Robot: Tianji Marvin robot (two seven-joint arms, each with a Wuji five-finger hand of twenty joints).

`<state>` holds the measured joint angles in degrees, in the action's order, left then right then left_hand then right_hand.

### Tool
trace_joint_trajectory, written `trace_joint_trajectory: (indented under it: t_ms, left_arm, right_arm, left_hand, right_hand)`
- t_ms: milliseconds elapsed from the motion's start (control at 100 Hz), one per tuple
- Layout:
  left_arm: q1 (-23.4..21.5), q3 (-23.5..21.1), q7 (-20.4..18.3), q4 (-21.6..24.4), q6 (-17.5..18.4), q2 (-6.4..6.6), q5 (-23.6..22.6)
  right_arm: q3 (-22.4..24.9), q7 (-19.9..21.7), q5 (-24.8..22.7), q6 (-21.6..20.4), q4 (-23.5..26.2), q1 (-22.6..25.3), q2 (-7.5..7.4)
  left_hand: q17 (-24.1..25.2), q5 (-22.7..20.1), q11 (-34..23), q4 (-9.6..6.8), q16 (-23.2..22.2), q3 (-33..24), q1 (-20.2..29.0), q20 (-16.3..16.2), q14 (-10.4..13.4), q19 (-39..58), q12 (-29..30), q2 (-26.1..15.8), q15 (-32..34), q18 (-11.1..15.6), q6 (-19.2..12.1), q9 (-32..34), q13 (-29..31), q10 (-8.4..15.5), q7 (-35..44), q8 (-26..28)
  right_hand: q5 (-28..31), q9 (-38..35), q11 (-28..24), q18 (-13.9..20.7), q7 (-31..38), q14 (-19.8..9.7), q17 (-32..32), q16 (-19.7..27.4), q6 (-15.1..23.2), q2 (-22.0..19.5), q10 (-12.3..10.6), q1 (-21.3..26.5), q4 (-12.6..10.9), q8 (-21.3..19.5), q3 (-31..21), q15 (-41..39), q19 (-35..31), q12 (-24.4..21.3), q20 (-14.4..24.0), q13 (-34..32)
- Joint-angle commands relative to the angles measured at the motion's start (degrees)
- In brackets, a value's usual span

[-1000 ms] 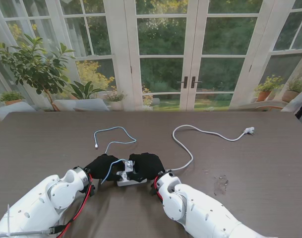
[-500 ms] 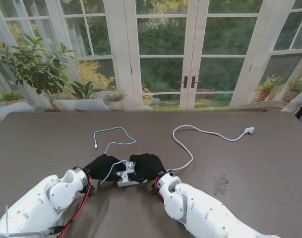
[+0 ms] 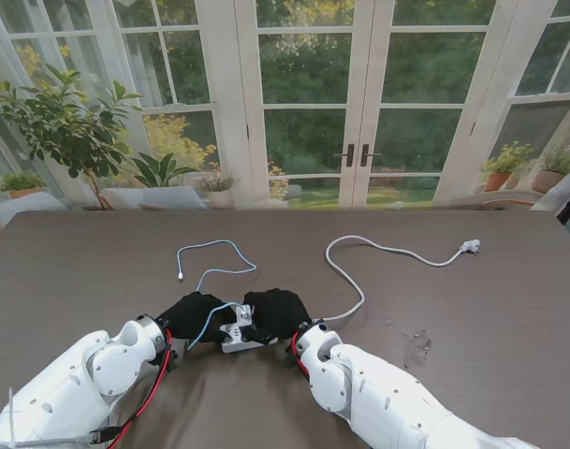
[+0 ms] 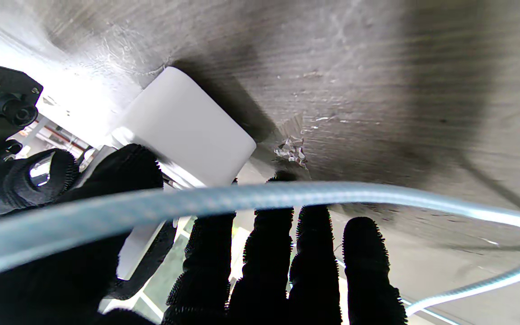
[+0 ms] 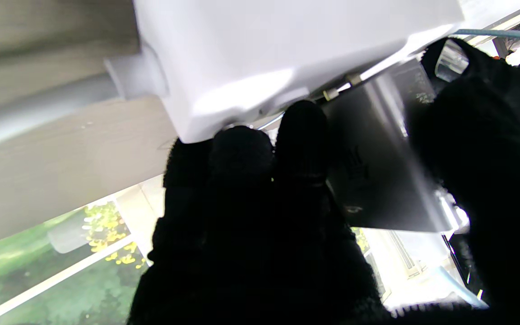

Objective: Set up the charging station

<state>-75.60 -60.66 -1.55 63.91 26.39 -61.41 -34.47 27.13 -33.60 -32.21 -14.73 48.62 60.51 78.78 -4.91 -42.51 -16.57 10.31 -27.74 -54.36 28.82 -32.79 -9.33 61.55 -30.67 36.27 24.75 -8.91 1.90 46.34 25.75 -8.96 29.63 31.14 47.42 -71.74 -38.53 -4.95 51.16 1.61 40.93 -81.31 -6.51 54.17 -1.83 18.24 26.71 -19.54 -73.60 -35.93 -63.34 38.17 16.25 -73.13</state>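
A white power strip (image 3: 247, 342) lies on the dark table, close to me. Its white cord (image 3: 359, 281) runs away to a plug (image 3: 470, 247) at the far right. My right hand (image 3: 277, 313), in a black glove, is shut on a white charger adapter (image 5: 377, 180) and holds it against the strip (image 5: 264, 54); metal pins (image 5: 339, 88) show in the gap. My left hand (image 3: 193, 316) is open beside it, with the blue cable (image 3: 212, 318) running through it to the adapter. That cable (image 4: 287, 194) crosses my fingers (image 4: 314, 253) in front of the strip (image 4: 183, 135).
The blue cable's loose part (image 3: 219, 248) loops farther from me, and its free connector (image 3: 181, 277) lies on the left. A scuffed patch (image 3: 417, 344) marks the table on the right. Glass doors and plants stand beyond the far edge.
Almost nothing: the adapter and strip between my hands have shifted very slightly left. Both arms hold their places.
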Motion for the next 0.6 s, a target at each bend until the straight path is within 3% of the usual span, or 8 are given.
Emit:
trace_joint_trajectory:
  t_ms: [0,330,590]
  left_arm:
    - [-0.88,0.17,-1.79,-0.48,-0.3,0.17,-0.23]
    - [-0.89,0.23,-1.57,-0.52,-0.3,0.17,-0.49]
    - [-0.91,0.1,-1.44,-0.28,-0.23,0.3,-1.37]
  right_arm:
    - [-1.01,1.29,-0.35,-0.4,-2.36,1.33,0.09]
    - [-1.32,-0.25,0.05,-2.08,-5.38,1.44,0.77]
    - [-0.84,-0.88,-0.35,-2.43,-4.82,2.24,0.35]
  left_hand:
    - [-0.38,-2.24,-0.41,-1.31,-2.71,0.48,-1.15,-0.88,-3.11,2.4,-0.78,-0.95,5.1,2.31,-1.8,1.22,3.46,-0.63,1.67,0.45]
    - [-0.64,-2.35,-0.92,-1.26,-3.33,0.49,-1.51,-1.66,-3.24,3.28,-1.22,-0.62,5.89,2.01,-1.32,1.66,3.85,-0.49,1.59,0.45]
    - [-0.85,-2.42,-1.51,-1.19,-3.88,0.1,-1.74,-2.32,-3.17,3.98,-1.93,0.24,6.43,2.14,-1.2,1.75,4.03,-0.31,1.81,0.64]
  right_hand:
    - [16.57,-2.16,3.14,3.1,13.36,1.1,1.08,48.28,12.75,-3.03,-1.69,7.76,-2.33,-6.04,-13.45,-0.32,-1.66,-1.03,0.19,-1.74]
    - [17.17,-2.94,3.58,3.46,13.48,0.66,1.52,48.26,13.2,-1.58,-2.0,7.85,-2.02,-5.59,-14.05,-0.44,-1.39,-1.34,-0.09,-1.76]
    - [17.16,-3.17,3.98,2.97,13.05,0.9,1.54,48.38,12.8,-1.13,-1.84,7.15,-1.72,-4.31,-13.88,-0.45,-1.44,-1.69,-0.28,-1.74]
